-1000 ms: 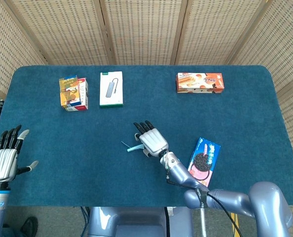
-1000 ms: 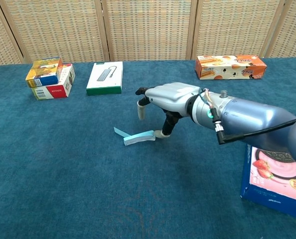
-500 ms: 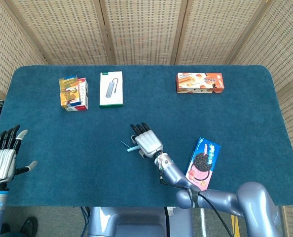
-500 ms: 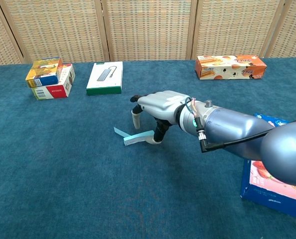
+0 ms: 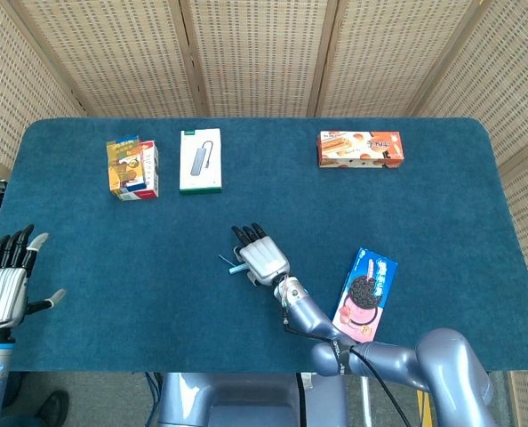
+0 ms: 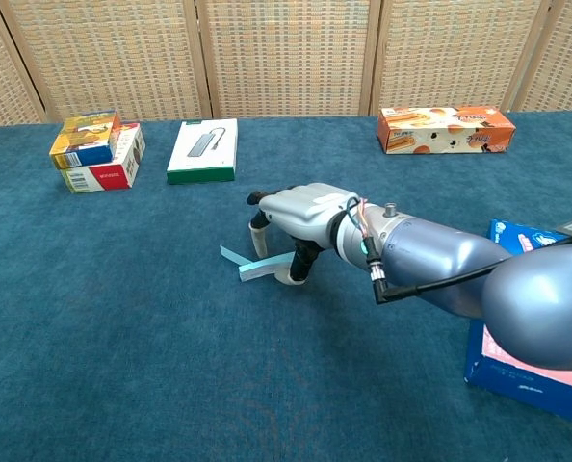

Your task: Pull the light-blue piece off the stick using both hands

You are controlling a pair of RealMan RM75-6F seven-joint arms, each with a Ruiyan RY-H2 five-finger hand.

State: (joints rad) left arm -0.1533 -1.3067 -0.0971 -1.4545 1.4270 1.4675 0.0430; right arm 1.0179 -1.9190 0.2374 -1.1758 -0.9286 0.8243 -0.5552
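Note:
The light-blue piece (image 6: 264,267) lies flat on the blue table cloth near the middle, with the thin stick (image 6: 230,255) poking out to its left. In the head view the light-blue piece (image 5: 236,267) shows just left of my right hand (image 5: 261,257). My right hand (image 6: 303,214) hovers palm down over the piece's right end; its fingers (image 6: 259,237) point down and apart, and the thumb touches the piece's end on the cloth. My left hand (image 5: 8,283) is at the far left table edge, fingers spread, holding nothing.
Stacked snack boxes (image 6: 93,149) and a white-green box (image 6: 203,149) stand at the back left. An orange biscuit box (image 6: 446,128) is at the back right. A blue cookie box (image 6: 532,332) lies close to my right forearm.
My right hand has slid left and a little toward me, so its fingers now stand over the light-blue piece. The piece has not moved. My left hand has not moved.

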